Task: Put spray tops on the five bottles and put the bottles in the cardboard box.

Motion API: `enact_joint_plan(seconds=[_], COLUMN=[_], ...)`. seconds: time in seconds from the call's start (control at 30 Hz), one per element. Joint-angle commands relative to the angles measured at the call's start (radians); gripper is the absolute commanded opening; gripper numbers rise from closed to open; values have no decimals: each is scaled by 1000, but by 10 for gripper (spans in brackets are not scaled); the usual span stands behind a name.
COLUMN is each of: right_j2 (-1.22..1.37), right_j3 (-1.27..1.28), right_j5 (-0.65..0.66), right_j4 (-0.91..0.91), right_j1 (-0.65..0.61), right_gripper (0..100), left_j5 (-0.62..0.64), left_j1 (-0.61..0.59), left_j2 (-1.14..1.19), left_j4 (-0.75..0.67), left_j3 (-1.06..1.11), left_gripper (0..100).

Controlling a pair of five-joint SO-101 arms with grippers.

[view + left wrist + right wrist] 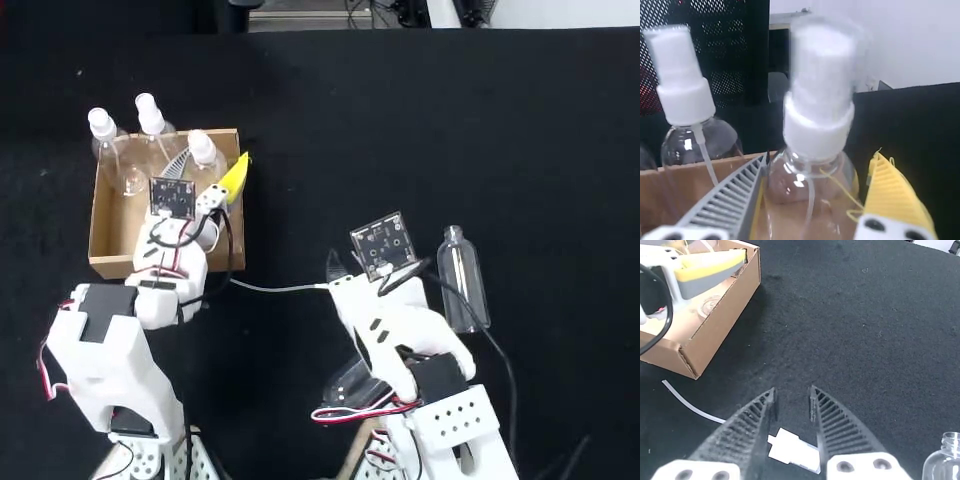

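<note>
The cardboard box [110, 250] stands at the left and holds three clear bottles with white spray tops along its far side. My left gripper [208, 165] hangs over the box, open, its grey and yellow fingers either side of the nearest capped bottle [812, 165]; a small gap shows at the yellow finger [892, 195]. Another capped bottle [687, 125] stands beside it. My right gripper [791, 392] is partly shut low over the table, straddling a loose white spray top [790, 447] whose thin tube [275, 288] points toward the box. An uncapped bottle [462, 275] lies to its right.
Black cloth covers the table [400, 130], bare across the middle and back. The box's near corner [690, 371] sits close to the tube's end. The uncapped bottle's neck [946, 460] shows beside my right fingers.
</note>
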Motion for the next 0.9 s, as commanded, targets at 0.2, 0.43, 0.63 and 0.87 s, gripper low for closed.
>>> enact_joint_plan(seconds=[0.2,0.43,0.63,0.87], right_j2=[-22,-22,-22,-22], right_j3=[-8,-8,-8,-8], right_j5=[11,11,11,11], right_j4=[-29,-29,-29,-29], right_j1=[-5,-5,-5,-5], right_gripper=[89,89,89,89], left_j5=[8,5,8,9], left_j1=[-33,-33,-38,-39], left_j2=[-15,-15,-15,-17], left_j4=[-68,-68,-68,-69], left_j3=[7,18,22,39], left_gripper=[301,301,301,301])
